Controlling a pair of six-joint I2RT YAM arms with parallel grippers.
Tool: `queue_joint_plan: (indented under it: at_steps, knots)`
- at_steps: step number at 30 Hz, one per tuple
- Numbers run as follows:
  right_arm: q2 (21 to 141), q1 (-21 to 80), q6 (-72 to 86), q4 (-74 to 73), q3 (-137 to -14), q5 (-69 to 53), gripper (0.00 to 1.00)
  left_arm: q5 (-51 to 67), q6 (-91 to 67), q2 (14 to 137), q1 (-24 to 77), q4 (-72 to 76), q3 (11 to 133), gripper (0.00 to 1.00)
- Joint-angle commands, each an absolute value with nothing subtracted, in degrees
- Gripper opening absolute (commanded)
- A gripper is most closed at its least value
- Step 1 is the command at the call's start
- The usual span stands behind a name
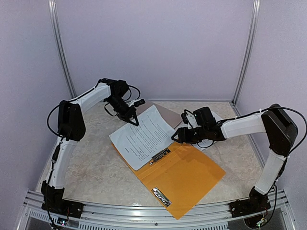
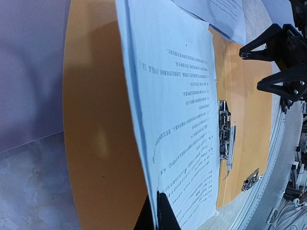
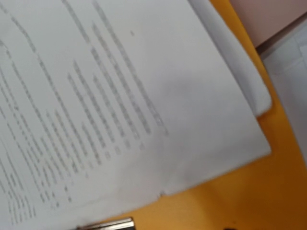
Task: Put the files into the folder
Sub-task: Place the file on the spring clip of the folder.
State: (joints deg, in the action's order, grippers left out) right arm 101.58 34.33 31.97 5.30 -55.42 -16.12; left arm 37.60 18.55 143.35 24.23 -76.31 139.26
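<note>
The orange folder (image 1: 192, 177) lies open on the table. The files (image 1: 141, 136), white printed sheets, rest over its left half. My left gripper (image 1: 133, 120) is shut on their far-left edge and lifts it; in the left wrist view the fingertips (image 2: 158, 211) pinch the sheets (image 2: 177, 105) above the folder (image 2: 100, 134). My right gripper (image 1: 178, 136) is open and empty at the sheets' right edge, and it also shows in the left wrist view (image 2: 273, 64). The right wrist view shows the files (image 3: 120, 96) on the folder (image 3: 240, 191); its fingers are out of frame.
Two metal clips (image 1: 160, 155) (image 1: 161, 196) sit on the folder's inside. A grey-brown clipboard (image 1: 165, 112) lies behind the sheets. Another white sheet (image 1: 211, 141) lies under the right arm. Walls enclose the table, with a metal rail (image 1: 144, 213) at the near edge.
</note>
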Motion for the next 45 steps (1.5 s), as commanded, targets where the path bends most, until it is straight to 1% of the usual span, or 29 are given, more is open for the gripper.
queue_joint_plan:
  at_steps: [1, 15, 24, 38, 45]
  knots:
    - [103.0, 33.9, 31.9, 3.4, -55.4, -15.7, 0.60, 39.8, 19.8, 145.2, 25.1, -77.3, 140.3, 0.00]
    - [104.0, 33.6, 32.2, 3.7, -55.9, -15.8, 0.59, 37.0, 20.2, 145.0, 26.4, -77.1, 140.9, 0.00]
    - [100.2, 33.3, 28.2, -1.7, -57.9, -7.3, 0.60, 35.6, 19.7, 146.0, 26.4, -76.4, 141.0, 0.00]
    - [97.5, 32.4, 29.0, -2.6, -56.9, -1.7, 0.60, 34.9, 20.9, 147.2, 27.6, -77.1, 140.9, 0.00]
    - [97.5, 31.7, 29.5, -2.2, -56.6, -2.6, 0.60, 35.3, 21.3, 145.1, 27.8, -76.5, 139.3, 0.00]
